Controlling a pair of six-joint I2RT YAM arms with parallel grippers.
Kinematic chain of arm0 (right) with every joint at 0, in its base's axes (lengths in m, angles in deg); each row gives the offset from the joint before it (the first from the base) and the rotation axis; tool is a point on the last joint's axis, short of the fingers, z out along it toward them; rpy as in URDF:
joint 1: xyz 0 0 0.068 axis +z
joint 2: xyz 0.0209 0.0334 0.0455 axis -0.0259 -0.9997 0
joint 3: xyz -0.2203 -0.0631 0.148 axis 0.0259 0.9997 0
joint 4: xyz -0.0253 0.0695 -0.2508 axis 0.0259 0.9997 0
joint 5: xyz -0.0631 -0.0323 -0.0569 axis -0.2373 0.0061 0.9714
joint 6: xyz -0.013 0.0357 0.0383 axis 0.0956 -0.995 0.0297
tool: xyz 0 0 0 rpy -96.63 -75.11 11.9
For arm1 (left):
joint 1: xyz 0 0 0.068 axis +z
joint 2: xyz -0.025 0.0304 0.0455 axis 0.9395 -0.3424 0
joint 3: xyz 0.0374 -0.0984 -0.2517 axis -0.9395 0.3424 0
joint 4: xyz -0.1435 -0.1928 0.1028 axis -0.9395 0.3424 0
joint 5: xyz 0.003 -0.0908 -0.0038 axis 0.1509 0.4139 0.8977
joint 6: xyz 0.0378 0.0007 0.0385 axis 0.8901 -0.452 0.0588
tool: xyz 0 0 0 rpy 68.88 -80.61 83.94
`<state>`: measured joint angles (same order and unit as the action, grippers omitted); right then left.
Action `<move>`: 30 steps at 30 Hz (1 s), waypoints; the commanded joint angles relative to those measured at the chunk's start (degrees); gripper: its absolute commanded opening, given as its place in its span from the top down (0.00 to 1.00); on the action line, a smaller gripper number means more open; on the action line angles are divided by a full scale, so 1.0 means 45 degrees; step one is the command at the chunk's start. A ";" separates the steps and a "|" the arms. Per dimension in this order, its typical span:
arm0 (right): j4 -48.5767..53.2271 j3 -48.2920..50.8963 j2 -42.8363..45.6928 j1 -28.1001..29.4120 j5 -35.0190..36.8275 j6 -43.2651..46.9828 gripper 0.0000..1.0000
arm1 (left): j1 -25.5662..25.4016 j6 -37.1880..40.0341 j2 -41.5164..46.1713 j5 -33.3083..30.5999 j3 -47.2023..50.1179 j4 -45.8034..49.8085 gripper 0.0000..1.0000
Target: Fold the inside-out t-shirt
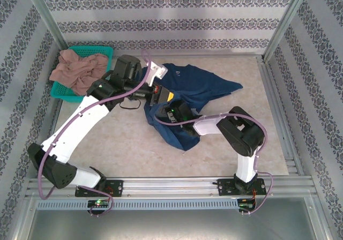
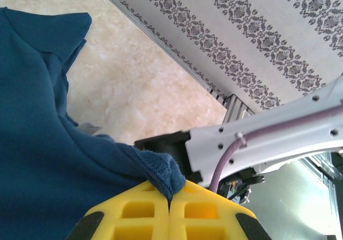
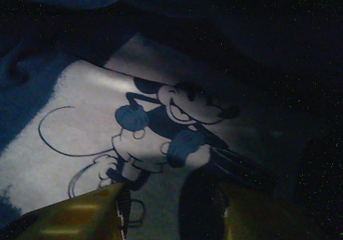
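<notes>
The navy t-shirt point(image 1: 199, 87) lies crumpled on the table point(image 1: 118, 143), from the centre towards the back, to the right of a green basket point(image 1: 105, 51) holding a pinkish garment point(image 1: 77, 71). The left gripper point(image 2: 169, 196) has its yellow fingers pressed together on a raised fold of the t-shirt's edge. The right gripper point(image 3: 171, 193) sits under the cloth, fingers partly apart over the cartoon print point(image 3: 161, 125), gripping nothing that I can see.
</notes>
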<state>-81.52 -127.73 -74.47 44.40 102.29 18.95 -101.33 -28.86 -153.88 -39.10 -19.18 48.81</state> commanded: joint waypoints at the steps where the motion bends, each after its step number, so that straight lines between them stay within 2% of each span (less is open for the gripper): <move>1: 0.1521 -0.0977 -0.0556 -0.0040 0.0777 -0.0655 0.49 | -0.0279 -0.0909 -0.0205 -0.0177 -0.1045 -0.0920 1.00; 4: 0.2361 -0.1754 -0.0911 -0.0080 0.0982 -0.0872 0.39 | -0.0283 -0.0993 -0.0376 -0.0937 -0.1772 -0.0806 1.00; 8: 0.3348 -0.2538 -0.1288 -0.0358 0.0923 -0.1336 0.34 | -0.0279 -0.0822 -0.0416 -0.1091 -0.2446 -0.0806 1.00; 13: 0.3565 -0.2528 -0.1026 -0.1168 -0.0932 -0.1903 0.30 | -0.0279 0.0238 -0.0088 -0.1987 -0.2441 0.0081 1.00; 17: 0.2782 -0.1889 -0.0251 -0.1506 -0.2993 -0.1215 0.29 | -0.0279 0.0933 0.0101 -0.4008 -0.1765 0.1044 1.00; 21: 0.2747 -0.1495 0.0255 -0.1766 -0.3518 -0.0969 0.28 | -0.0279 0.1326 0.0075 -0.4921 -0.1470 0.1548 1.00; 25: 0.2670 -0.1205 0.0364 -0.2184 -0.3563 -0.1321 0.29 | -0.0277 0.1443 0.0247 -0.5030 -0.1436 0.1542 1.00; 30: 0.3083 -0.1784 -0.0083 -0.2301 -0.2790 -0.1608 0.30 | -0.0259 0.1449 0.0453 -0.3627 -0.1603 0.1220 1.00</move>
<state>-68.43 -134.07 -74.25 34.43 87.93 13.24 -102.16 -23.66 -154.43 -58.80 -25.61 54.47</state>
